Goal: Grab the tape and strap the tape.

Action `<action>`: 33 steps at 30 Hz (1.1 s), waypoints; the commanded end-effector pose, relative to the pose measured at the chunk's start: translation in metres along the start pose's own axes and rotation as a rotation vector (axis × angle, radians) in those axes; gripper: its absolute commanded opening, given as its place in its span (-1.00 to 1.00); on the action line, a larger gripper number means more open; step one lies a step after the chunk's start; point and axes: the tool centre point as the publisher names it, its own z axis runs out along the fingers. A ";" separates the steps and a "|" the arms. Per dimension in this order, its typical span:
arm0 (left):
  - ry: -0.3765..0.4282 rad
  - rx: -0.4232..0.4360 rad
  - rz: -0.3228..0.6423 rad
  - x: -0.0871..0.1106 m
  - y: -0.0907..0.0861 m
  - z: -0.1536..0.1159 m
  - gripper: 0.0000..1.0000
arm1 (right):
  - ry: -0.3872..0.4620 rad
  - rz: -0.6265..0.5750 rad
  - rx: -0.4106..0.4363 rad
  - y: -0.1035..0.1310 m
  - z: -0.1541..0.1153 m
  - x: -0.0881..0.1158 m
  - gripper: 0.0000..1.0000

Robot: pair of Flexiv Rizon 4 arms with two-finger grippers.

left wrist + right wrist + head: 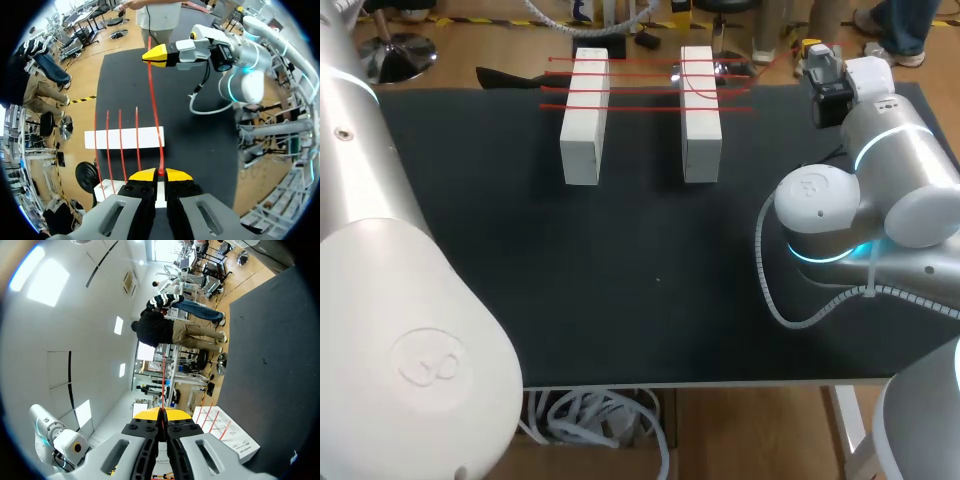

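The bench (620, 280) has a black, dull top, and on its far part two white blocks stand side by side with a gap between them, the left block (585, 120) and the right block (701, 115), both with their long side pointing from near to far. The tape (154, 107) is thin and bright red. Several strands of it lie stretched from left to right over the tops of both blocks, almost parallel. One more strand hangs slack in the air between the two end effectors. The left end effector (159, 175) is above a block, and its yellow tips are pressed together on one end of this strand. The right end effector (161, 414) is also closed narrow, with the tape pinched between its tips. The right arm (880, 180) is bent over the right side of the bench, and the left arm (390, 300) comes in from the near left.
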 end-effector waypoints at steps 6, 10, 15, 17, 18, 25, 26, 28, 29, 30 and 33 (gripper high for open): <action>0.032 0.018 -0.014 -0.004 -0.002 -0.001 -1.00 | -0.005 -0.001 -0.002 0.000 0.000 0.001 -1.00; 0.037 0.012 -0.016 -0.003 -0.006 -0.007 -1.00 | -0.005 -0.001 -0.002 0.000 0.000 0.001 -1.00; 0.037 -0.003 -0.004 -0.004 -0.011 -0.010 -1.00 | -0.005 -0.001 -0.002 0.000 0.000 0.001 -1.00; 0.038 -0.006 -0.005 -0.005 -0.013 -0.011 -1.00 | -0.005 -0.001 -0.002 0.000 0.000 0.001 -1.00; 0.037 -0.011 -0.007 -0.005 -0.013 -0.011 -1.00 | -0.005 -0.001 -0.002 0.000 0.000 0.001 -1.00; 0.019 0.009 0.009 -0.006 -0.018 -0.010 -1.00 | -0.005 -0.001 -0.002 0.000 0.000 0.001 -1.00; 0.019 0.009 0.009 -0.006 -0.018 -0.010 -1.00 | -0.005 -0.001 -0.002 0.000 0.000 0.001 -1.00; 0.019 0.009 0.009 -0.006 -0.018 -0.010 -1.00 | -0.005 -0.001 -0.002 0.000 0.000 0.001 -1.00; 0.019 0.009 0.009 -0.006 -0.018 -0.010 -1.00 | -0.005 -0.001 -0.002 0.000 0.000 0.001 -1.00; 0.019 0.009 0.009 -0.006 -0.018 -0.010 -1.00 | -0.005 -0.001 -0.002 0.000 0.000 0.001 -1.00; 0.019 0.009 0.009 -0.006 -0.018 -0.010 -1.00 | -0.005 -0.001 -0.002 0.000 0.000 0.001 -1.00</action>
